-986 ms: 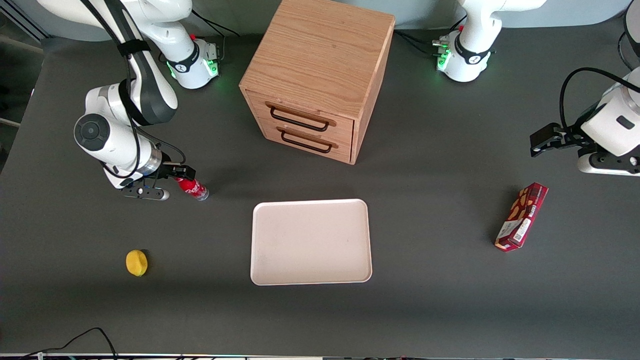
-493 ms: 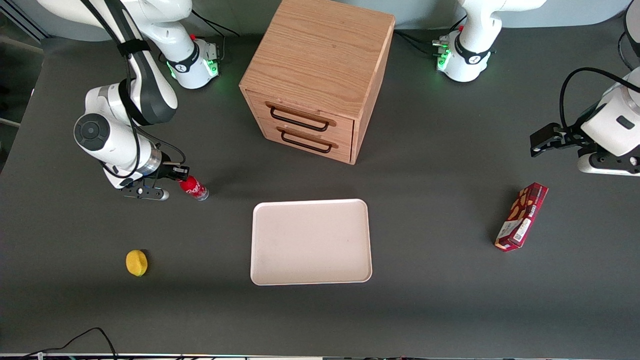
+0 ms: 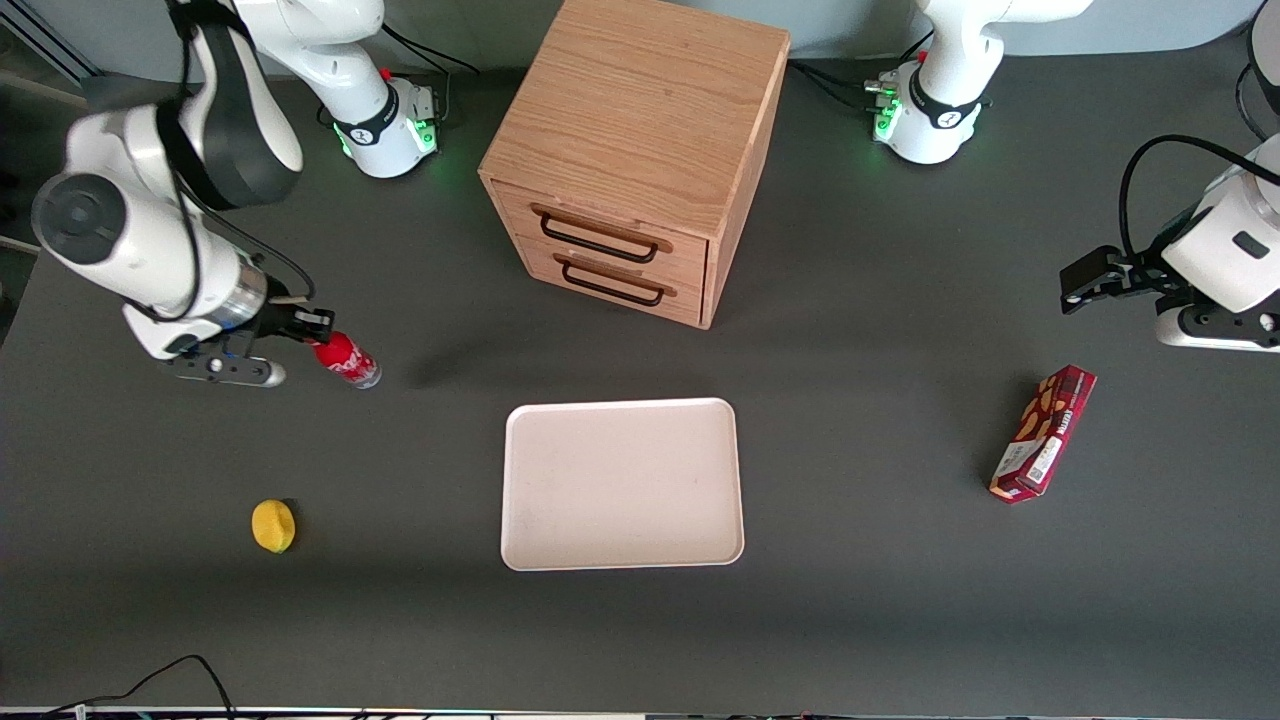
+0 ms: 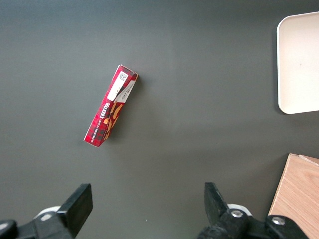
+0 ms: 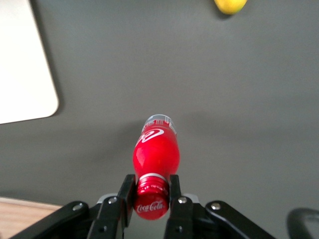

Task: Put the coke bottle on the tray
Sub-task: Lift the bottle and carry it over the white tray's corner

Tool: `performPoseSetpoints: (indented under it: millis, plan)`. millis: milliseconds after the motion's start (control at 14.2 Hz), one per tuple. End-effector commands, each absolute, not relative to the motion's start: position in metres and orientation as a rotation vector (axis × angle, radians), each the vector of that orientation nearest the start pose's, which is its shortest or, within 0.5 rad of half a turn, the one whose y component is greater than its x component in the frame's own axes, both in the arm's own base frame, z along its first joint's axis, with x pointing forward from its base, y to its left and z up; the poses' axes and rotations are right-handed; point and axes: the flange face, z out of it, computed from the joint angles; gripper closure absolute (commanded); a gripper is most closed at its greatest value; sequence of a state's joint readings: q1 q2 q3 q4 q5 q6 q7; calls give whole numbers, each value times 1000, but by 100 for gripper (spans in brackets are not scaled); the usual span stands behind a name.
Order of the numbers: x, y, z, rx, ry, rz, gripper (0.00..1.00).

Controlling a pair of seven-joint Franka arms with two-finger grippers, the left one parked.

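Half done | pincer (image 5: 151, 195) clamped on coke bottle (image 5: 155, 155) cap, lifted above desk (image 3: 900, 600) | remaining: carry to bare tray (image 3: 620, 485), set down, release

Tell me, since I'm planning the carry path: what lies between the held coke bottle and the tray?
Only bare dark table: the front view shows nothing between the coke bottle, clamped at its cap by the gripper, and the tray.

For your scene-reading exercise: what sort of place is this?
Probably a robotics lab tabletop: the gripper holds a coke bottle above a dark table set with a tray and wooden drawer cabinet.
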State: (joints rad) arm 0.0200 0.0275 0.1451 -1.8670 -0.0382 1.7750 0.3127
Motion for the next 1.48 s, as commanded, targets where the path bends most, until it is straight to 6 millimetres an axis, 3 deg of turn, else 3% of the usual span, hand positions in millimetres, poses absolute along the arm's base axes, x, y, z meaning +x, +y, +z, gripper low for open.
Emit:
performPoseSetpoints:
  millis: [0,141,282,493,634,775,845,986,1268,1338,1408]
  plan:
    - [582,102,554,-3172,206,162,100]
    - [606,136,576,-3145,268,213,100]
    - [639,173,569,-3075,431,249,100]
    - [678,233,526,-2952,706,215,100]
    - [697,258,489,-2878,831,147,100]
    - [715,273,439,-2879,925,58,100]
    - [723,287,403,-2867,959,33,100]
    - [729,288,382,-2873,979,6,100]
    - [731,294,361,-2871,990,-4,100]
    - [731,294,361,-2874,985,-9,61]
    - [732,293,361,-2878,981,-13,1]
